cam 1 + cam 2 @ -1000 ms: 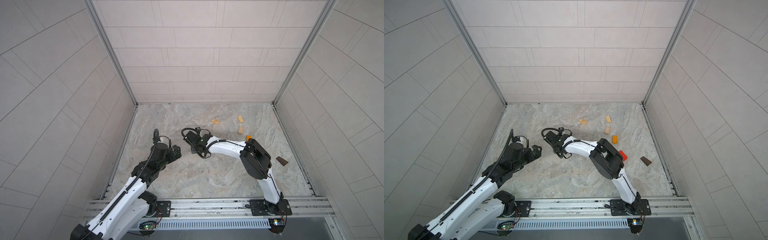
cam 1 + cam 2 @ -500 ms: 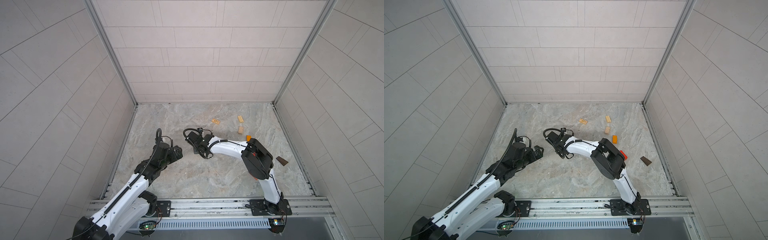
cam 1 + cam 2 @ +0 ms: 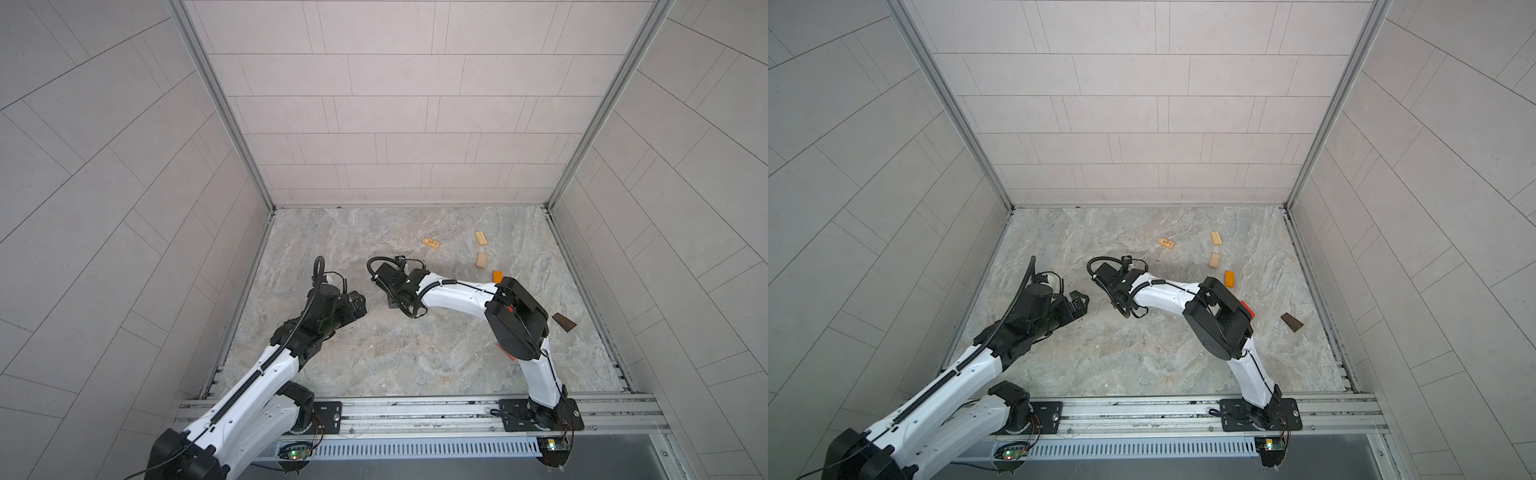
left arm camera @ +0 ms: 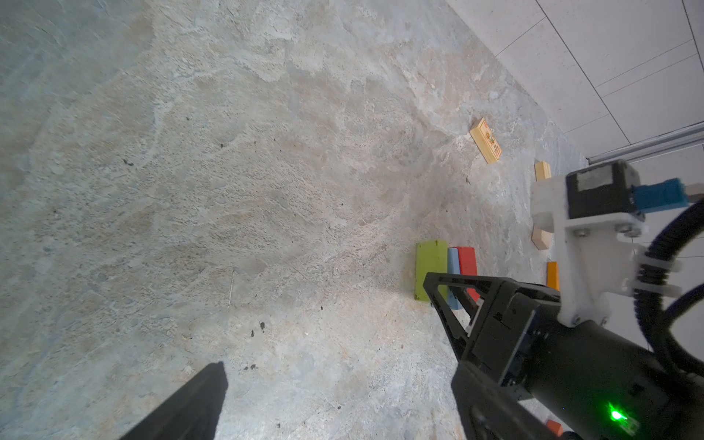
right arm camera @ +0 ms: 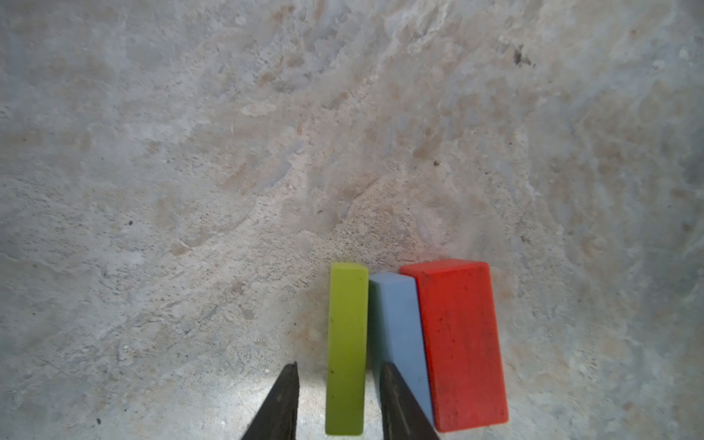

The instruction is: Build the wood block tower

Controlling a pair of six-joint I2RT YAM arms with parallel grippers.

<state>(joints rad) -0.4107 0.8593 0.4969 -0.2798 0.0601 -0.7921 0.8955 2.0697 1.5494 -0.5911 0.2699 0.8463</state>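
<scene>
On the mottled, stone-look counter (image 5: 190, 152), three smooth painted rectangular planks lie packed side by side: a lime green block (image 5: 346, 350) showing a narrow face, a light blue block (image 5: 396, 316) and a broader red block (image 5: 457, 343). The right tool (image 5: 338, 365) straddles the green block, its dark tapered jaws parted, with a gap on either side. The left tool (image 3: 1080, 303) stands nearby, wide and empty. Well apart at the far right lie plain tan planks (image 3: 482, 260), an orange block (image 3: 497, 276) and a dark brown block (image 3: 564, 323).
</scene>
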